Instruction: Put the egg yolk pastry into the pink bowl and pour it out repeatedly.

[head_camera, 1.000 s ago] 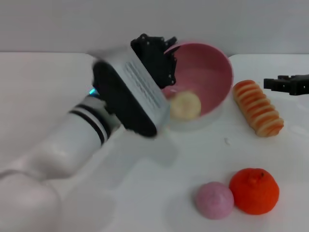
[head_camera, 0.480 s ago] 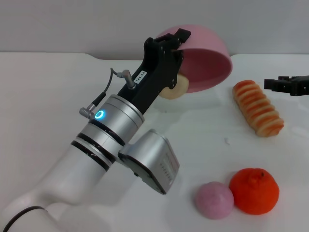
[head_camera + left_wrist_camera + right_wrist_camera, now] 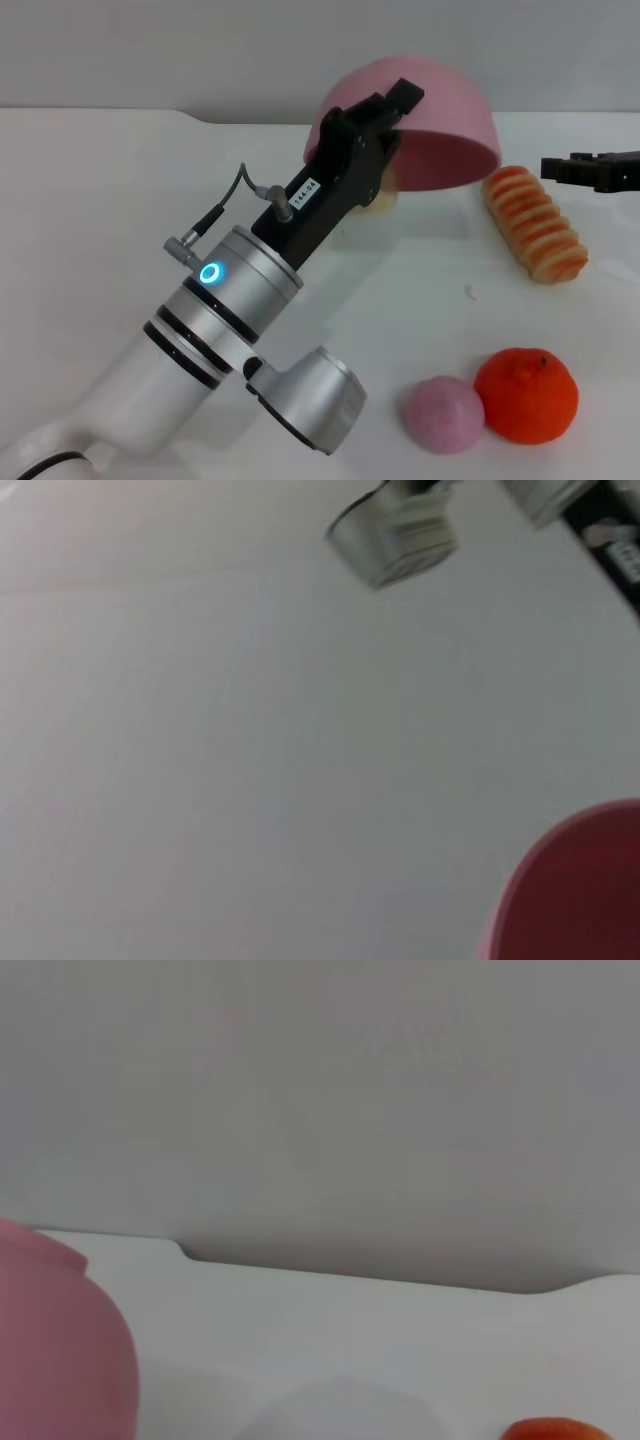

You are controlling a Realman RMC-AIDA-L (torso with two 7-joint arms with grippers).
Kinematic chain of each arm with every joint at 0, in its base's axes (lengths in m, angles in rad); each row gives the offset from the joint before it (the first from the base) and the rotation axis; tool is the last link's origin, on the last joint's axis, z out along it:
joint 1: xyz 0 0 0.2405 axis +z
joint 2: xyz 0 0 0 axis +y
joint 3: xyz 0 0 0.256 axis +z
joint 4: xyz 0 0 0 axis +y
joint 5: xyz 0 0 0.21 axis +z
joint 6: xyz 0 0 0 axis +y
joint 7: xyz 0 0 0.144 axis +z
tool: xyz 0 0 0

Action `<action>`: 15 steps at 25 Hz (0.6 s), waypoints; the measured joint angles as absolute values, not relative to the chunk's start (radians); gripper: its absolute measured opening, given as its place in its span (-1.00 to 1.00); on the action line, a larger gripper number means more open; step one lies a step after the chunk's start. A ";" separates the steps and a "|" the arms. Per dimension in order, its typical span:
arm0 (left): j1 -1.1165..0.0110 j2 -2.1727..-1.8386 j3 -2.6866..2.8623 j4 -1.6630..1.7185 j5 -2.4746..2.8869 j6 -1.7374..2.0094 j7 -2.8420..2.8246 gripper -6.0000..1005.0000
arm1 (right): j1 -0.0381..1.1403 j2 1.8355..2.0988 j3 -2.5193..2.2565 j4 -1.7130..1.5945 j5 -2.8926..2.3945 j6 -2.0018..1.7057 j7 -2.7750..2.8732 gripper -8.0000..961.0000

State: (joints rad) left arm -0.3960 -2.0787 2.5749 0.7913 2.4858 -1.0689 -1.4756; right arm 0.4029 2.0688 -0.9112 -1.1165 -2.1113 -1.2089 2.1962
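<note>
The work surface is a plain white table [image 3: 120, 180] with a matte top, and behind it there is a bare pale grey wall [image 3: 150, 50]; the back edge of the table shows a small step in the head view. The pink bowl [image 3: 440, 115] is smooth, glossy and plain, and it is turned almost upside down above the table, with its dome upward and its opening facing down and toward the front. The left gripper [image 3: 385, 115] is clamped on the rim of the bowl at the side nearer to the robot, and the left arm reaches to it diagonally from the lower left. The egg yolk pastry [image 3: 385, 200] is a small pale beige round piece; only a part of it is visible, sticking out of the mouth of the bowl at its near edge and beside the black fingers. To the right of the bowl a ridged orange-striped bread roll [image 3: 533, 223] lies on the table. Near the front edge, a pink ball [image 3: 445, 414] and an orange tangerine [image 3: 526, 395] sit touching each other. The right gripper [image 3: 590, 170] hangs at the right border, well apart from the bowl; I cannot tell if its fingers are apart or together.
</note>
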 joint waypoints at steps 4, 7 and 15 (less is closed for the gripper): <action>-0.396 -2.079 2.581 0.785 2.489 -1.067 -1.454 -0.98 | 0.403 2.071 -0.911 -1.115 -2.107 -1.210 2.197 0.11; -0.396 -2.079 2.580 0.786 2.483 -1.070 -1.451 -0.98 | 0.402 2.073 -0.913 -1.115 -2.106 -1.215 2.197 0.12; -0.391 -2.075 2.515 0.902 2.208 -0.973 -1.682 -0.98 | 0.396 2.073 -0.933 -1.114 -2.080 -1.219 2.191 0.13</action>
State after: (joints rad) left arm -0.3912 -2.0754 2.5153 0.9021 2.2076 -0.9732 -1.6817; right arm 0.3962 2.0726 -0.9326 -1.1135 -2.0799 -1.2186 2.1912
